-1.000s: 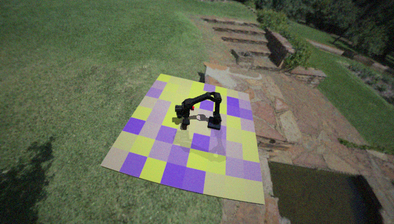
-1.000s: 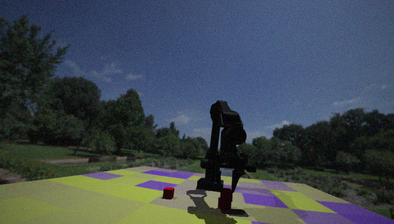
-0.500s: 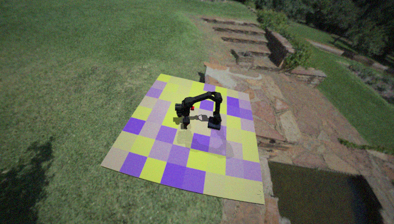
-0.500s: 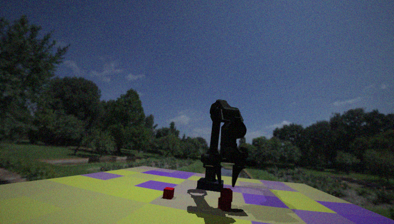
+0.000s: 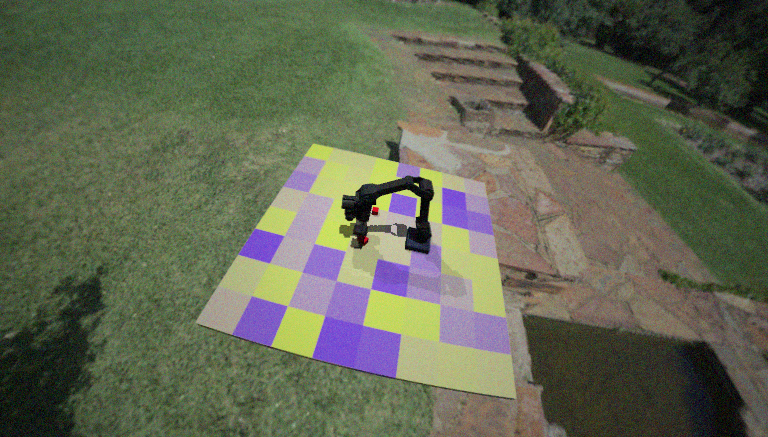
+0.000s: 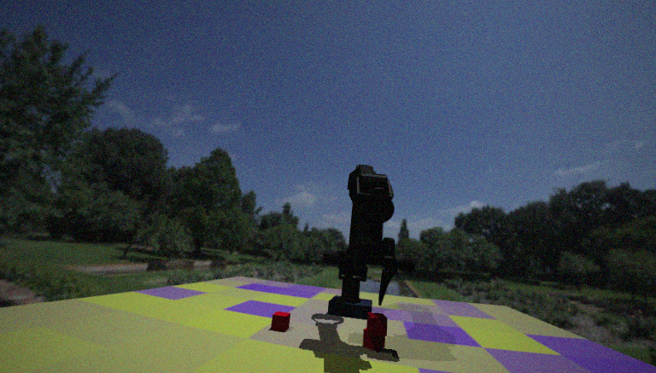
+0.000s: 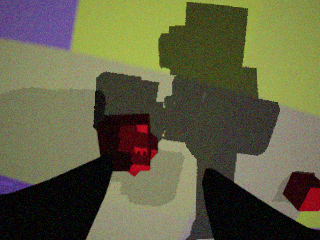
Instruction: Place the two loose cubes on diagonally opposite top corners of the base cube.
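1. Found first loose cube [image 6: 377,321] resting atop base cube [image 6: 372,339], offset toward one side. Lay below the claw, just past its left fingertip in the wrist view. Could not tell exact corner overhang at this size.
2. Spotted second loose cube [image 6: 279,321] on checkered mat [image 6: 120,330], well apart from the stack, off beyond the claw's right finger in the wrist view.
3. Saw claw [image 7: 156,172] hanging above the stack, jaws spread fairly wide, nothing between them, touching neither cube.
4. Judged step in hand as backing off from first placement, then going for second cube.
5. To do it well: needed a straight lift until both fingertips cleared the top cube before any sideways travel, since a brushing finger could have knocked it off its corner.
6. After that: needed claw centred over second cube, jaws kept wide, squared to opposite faces before descending.
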You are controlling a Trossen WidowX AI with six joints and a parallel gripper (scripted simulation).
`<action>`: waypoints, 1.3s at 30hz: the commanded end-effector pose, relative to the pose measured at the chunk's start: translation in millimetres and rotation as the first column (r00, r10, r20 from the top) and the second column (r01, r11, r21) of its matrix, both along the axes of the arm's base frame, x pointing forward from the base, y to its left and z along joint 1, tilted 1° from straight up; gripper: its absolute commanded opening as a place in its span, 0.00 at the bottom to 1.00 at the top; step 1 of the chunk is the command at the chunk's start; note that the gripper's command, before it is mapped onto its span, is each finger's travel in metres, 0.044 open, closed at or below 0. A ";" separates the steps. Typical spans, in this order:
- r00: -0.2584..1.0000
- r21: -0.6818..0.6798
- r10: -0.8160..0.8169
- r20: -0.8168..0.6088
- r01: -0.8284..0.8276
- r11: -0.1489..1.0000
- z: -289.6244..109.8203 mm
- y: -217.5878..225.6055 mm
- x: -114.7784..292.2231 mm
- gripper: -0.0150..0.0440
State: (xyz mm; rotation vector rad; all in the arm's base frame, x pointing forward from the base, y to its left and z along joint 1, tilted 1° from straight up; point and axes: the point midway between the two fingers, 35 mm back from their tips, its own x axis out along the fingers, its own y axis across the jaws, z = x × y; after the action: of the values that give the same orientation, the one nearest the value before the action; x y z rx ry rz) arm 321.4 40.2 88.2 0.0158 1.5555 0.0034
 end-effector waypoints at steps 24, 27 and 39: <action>-0.004 -0.003 -1.000 -0.015 1.000 -0.004 37.9 -191.4 -55.1 0.70; -0.004 -0.003 -1.000 -0.015 1.000 -0.004 37.9 -191.4 -55.1 0.70; -0.004 -0.003 -1.000 -0.015 1.000 -0.004 -24.4 -191.4 -54.6 0.70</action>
State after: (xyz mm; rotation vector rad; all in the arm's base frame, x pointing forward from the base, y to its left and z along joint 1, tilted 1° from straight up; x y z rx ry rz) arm 269.1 -151.8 76.7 1.2215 1.1918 -1.2017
